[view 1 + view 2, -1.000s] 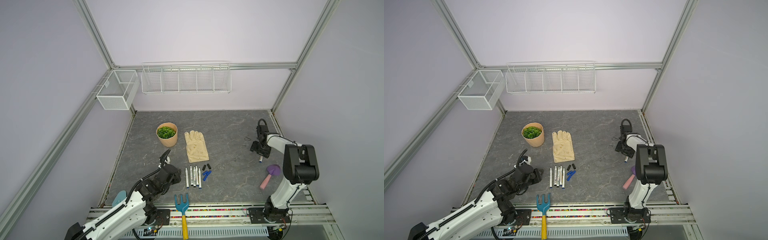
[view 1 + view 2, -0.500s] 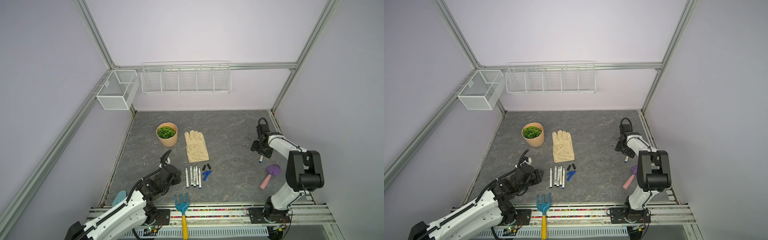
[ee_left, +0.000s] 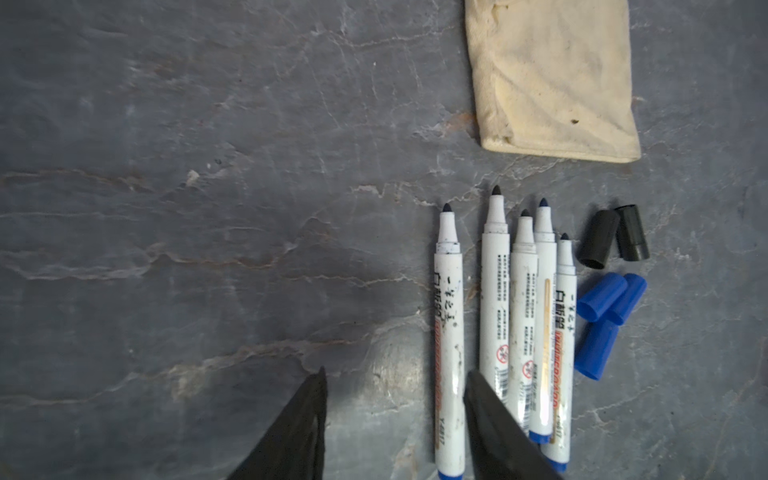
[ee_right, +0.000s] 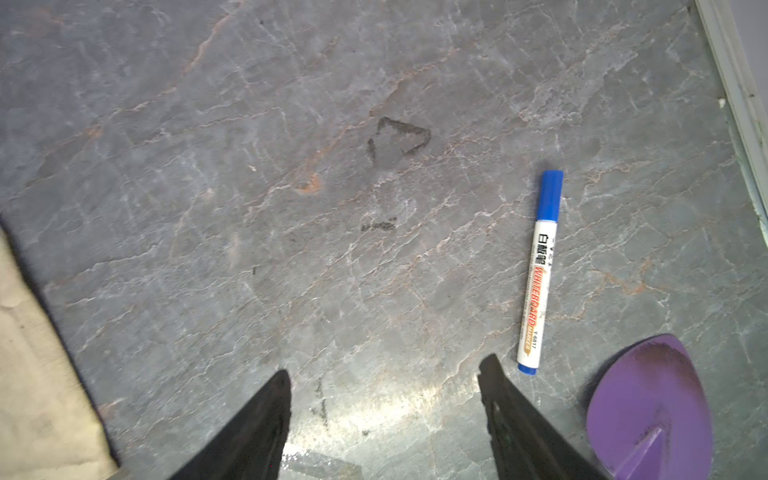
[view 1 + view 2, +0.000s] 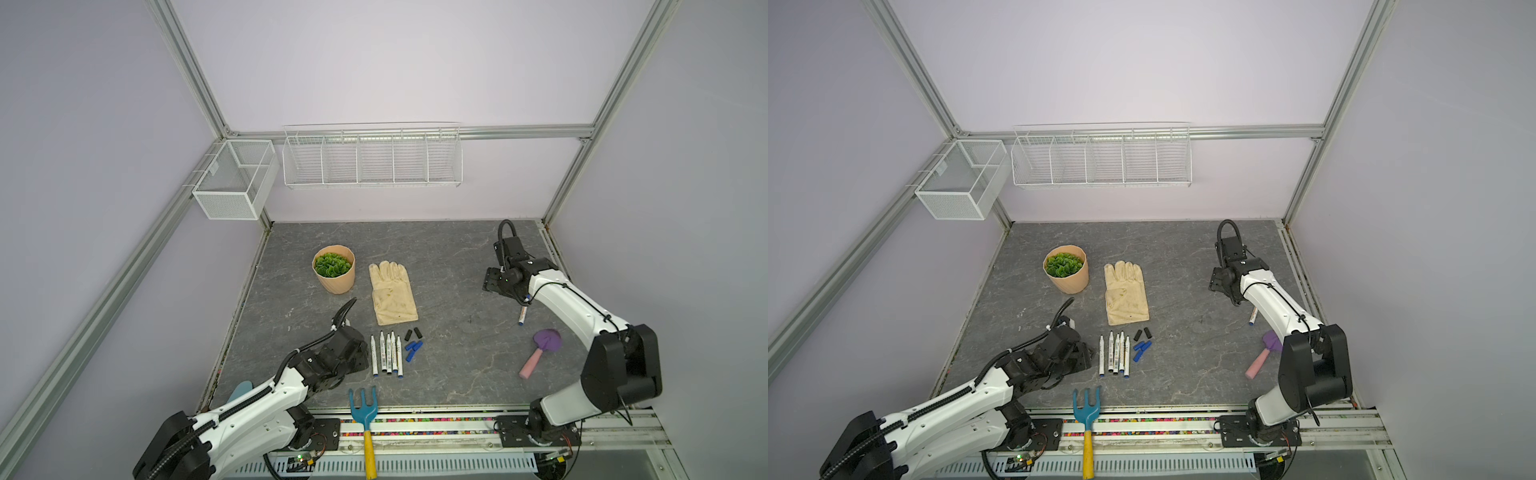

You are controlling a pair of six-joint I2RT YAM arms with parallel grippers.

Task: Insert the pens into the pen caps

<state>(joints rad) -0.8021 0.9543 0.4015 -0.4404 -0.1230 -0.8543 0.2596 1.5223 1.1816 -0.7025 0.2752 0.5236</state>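
Five pens [image 3: 523, 324] lie side by side on the grey stone-look table [image 5: 457, 257], all uncapped. Their tips point toward the cuff of a cream glove [image 5: 392, 293]. Four of them are packed tight together, and the fifth sits slightly apart on the side nearest the left arm.

The loose caps are just beside the row, on its far side from that arm. Two black caps [image 3: 611, 241] touch each other, and three blue caps [image 3: 602, 299] are bunched together nearer the front edge.

The left gripper [image 3: 395, 374] is low over the table at the pens' rear ends, with its fingers apart. The rear end of the lone pen lies between them, close to one finger but not pinched. That same finger hides the rear end of the next pen.

Well apart, on the right side of the table, a sixth pen [image 4: 540, 274] lies alone with a blue cap on it. The right gripper [image 4: 382, 370] hangs near it with its fingers spread and nothing between them. This pen rests just outside one finger. A purple trowel [image 5: 547, 340] with a pink handle lies close by.

A tan pot [image 5: 334, 278] of green leaves stands beside the glove. A blue hand fork [image 5: 364, 409] with a yellow handle lies at the front edge. Two white wire baskets [image 5: 372, 158] hang on the frame at the back.
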